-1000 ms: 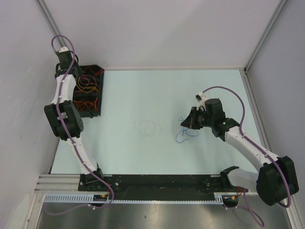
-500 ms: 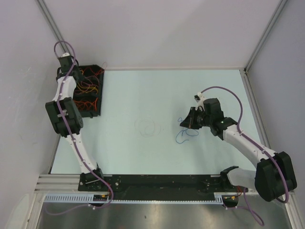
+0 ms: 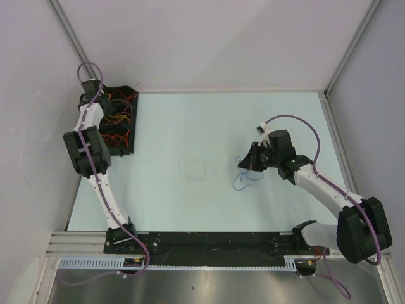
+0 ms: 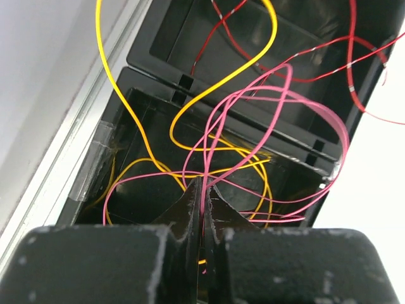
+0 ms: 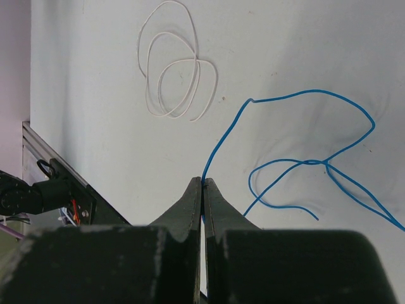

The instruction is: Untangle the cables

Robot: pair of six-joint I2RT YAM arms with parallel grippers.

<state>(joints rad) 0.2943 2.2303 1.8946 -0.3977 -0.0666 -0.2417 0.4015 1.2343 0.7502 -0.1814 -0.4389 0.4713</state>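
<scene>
My left gripper (image 4: 203, 185) is shut on a pink wire (image 4: 278, 95) over the black tray (image 3: 130, 136) at the far left, which holds tangled yellow (image 4: 190, 107), red (image 4: 354, 63) and orange wires (image 3: 114, 117). My right gripper (image 5: 203, 183) is shut on a blue wire (image 5: 304, 163) whose loops lie on the table (image 3: 247, 180). A pale wire coil (image 5: 171, 76) lies alone on the table, left of the blue one (image 3: 196, 168). The left gripper shows at the tray's far left corner (image 3: 90, 88); the right gripper (image 3: 243, 162) is right of centre.
The tray has several compartments with black dividers (image 4: 240, 120). Grey enclosure walls and aluminium posts (image 3: 345, 57) ring the pale table (image 3: 209, 126). A black rail (image 3: 209, 240) runs along the near edge between the arm bases.
The left arm has come down toward the tray with the pink wire. The right gripper has hardly moved, the blue wire still in it.
</scene>
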